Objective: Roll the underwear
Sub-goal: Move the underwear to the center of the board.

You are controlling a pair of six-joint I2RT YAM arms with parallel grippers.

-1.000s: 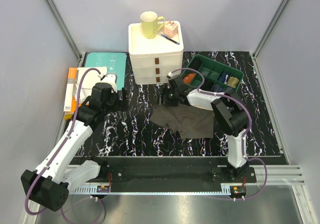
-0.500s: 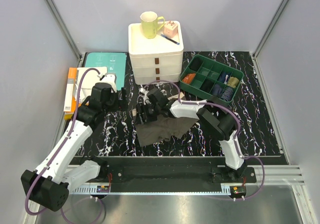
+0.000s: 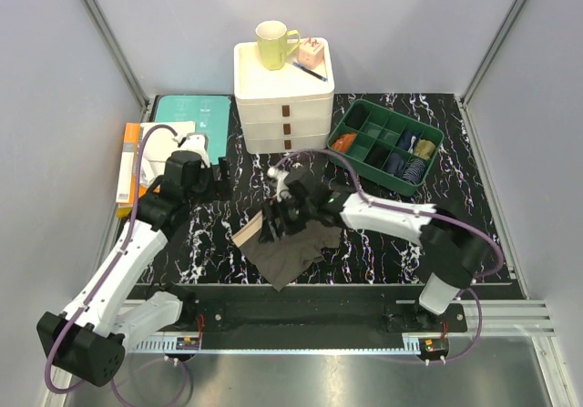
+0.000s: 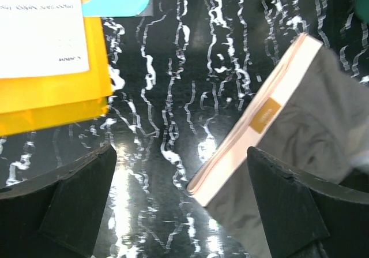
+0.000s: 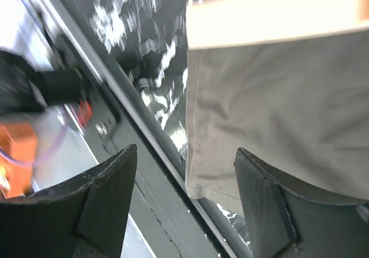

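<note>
- The olive-brown underwear (image 3: 293,250) lies flat but skewed on the marbled worktop (image 3: 219,243), near its front edge, with the beige waistband (image 3: 246,236) turned toward the left arm.
- The right tool (image 3: 278,223) sits low over the cloth; the right wrist view shows its fingers spread wide, gripping nothing.
- The left tool (image 3: 217,185) hovers near the waistband, likewise released and empty.
- Judged stage: laying out, with no roll begun.
- The next move likely calls for squaring the garment, then pinching one edge and turning it over on itself.
</note>
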